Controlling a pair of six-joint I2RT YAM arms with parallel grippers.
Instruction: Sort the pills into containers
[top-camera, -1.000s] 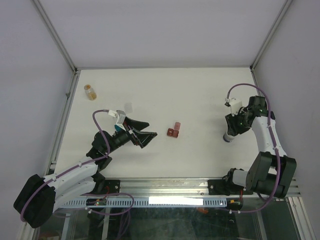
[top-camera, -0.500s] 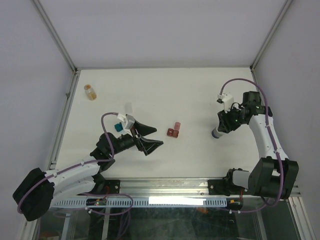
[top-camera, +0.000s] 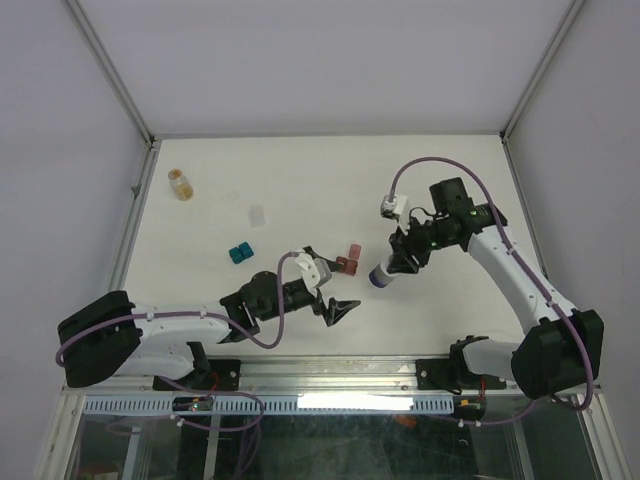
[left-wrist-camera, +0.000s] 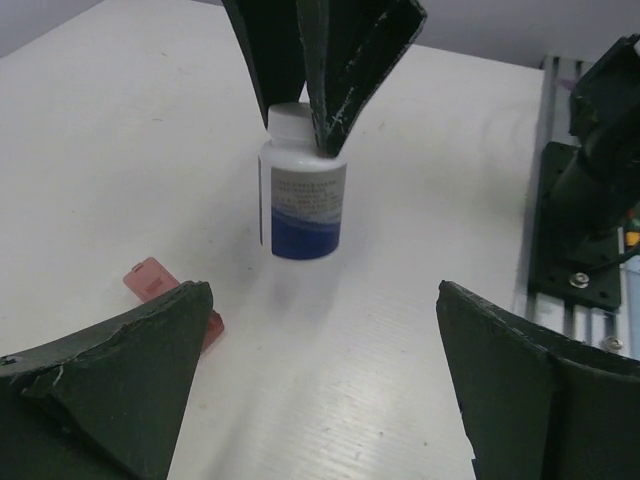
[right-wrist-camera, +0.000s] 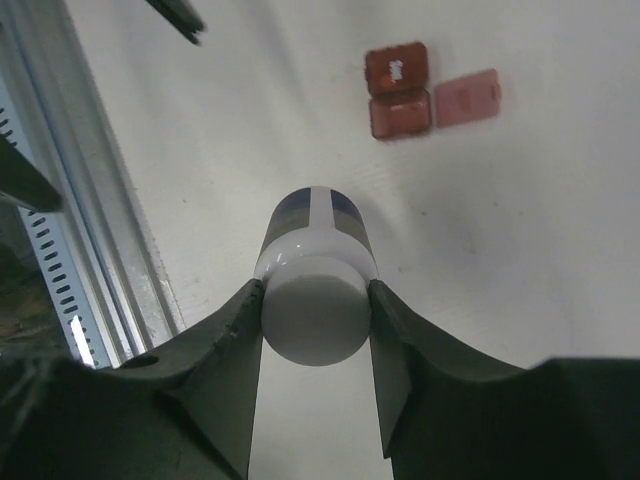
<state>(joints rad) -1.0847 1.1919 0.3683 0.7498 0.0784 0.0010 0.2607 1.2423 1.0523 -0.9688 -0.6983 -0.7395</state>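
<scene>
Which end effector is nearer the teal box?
Left. The open left end effector sits right of the teal box; the right end effector, holding the white bottle, is farther right, past the dark red box.

Robot lab cell: white table (top-camera: 320, 180), aluminium frame posts (top-camera: 110, 70), plain enclosure walls (top-camera: 330, 60).

the counter (left-wrist-camera: 120, 150) is matt white with a faint fine grain. the bottle (left-wrist-camera: 303, 185) is smooth white plastic, slightly glossy, with a printed label; its cap (right-wrist-camera: 313, 305) looks matt. the red box (right-wrist-camera: 398, 95) is translucent plastic. the left tool (left-wrist-camera: 325, 292) has matt black plastic fingers (left-wrist-camera: 110, 380), edges rough and chipped. the rail (top-camera: 330, 371) is bare silvery metal.
</scene>
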